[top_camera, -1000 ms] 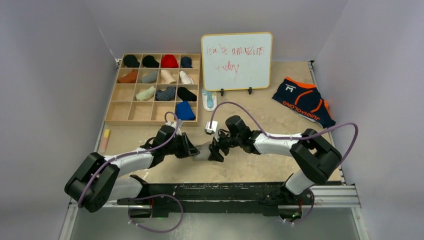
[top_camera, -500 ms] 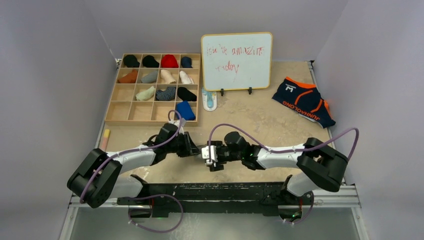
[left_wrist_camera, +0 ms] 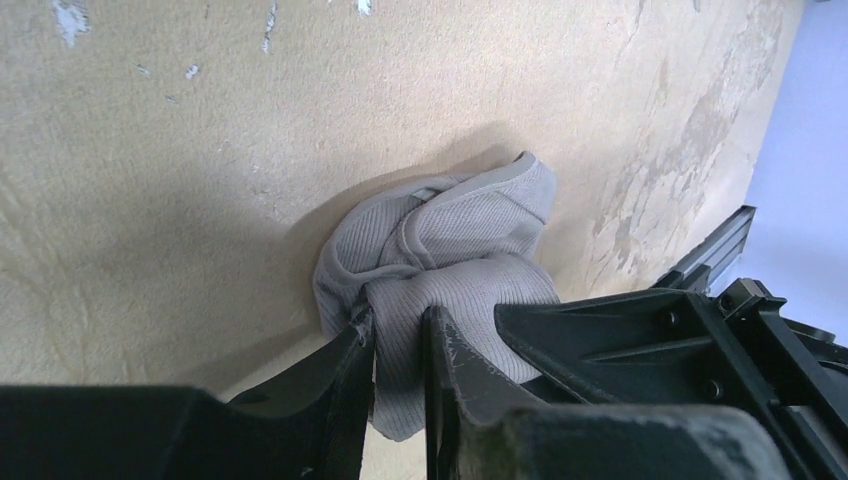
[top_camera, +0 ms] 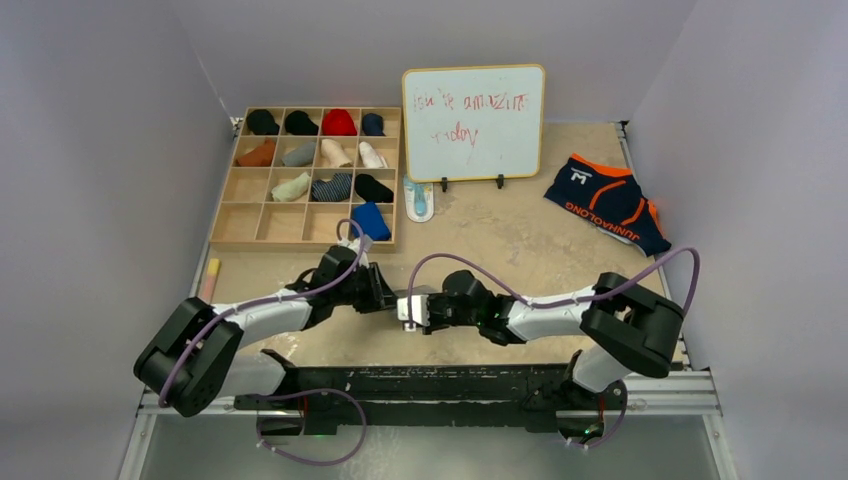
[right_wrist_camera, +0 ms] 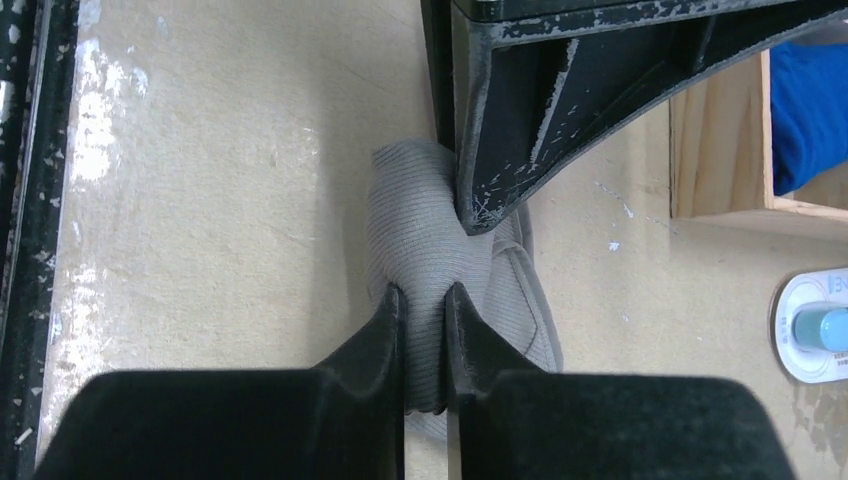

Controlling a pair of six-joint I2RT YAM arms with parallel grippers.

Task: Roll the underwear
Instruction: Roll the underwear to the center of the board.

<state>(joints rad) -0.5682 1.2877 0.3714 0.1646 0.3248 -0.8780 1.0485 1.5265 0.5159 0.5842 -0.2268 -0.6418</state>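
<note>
Grey underwear (left_wrist_camera: 440, 250) bunched into rough wad at table (top_camera: 540, 255) near centre, about 6 o'clock. Roll loose, not tidy, so judged partway. Navy underwear (top_camera: 607, 202) lies flat at 2 o'clock, untouched, left to do. Left gripper (left_wrist_camera: 398, 335) nearly closed, pinching fold of grey fabric. Right gripper (right_wrist_camera: 425, 300) likewise pinches wad from opposite side, narrow gap.
</note>
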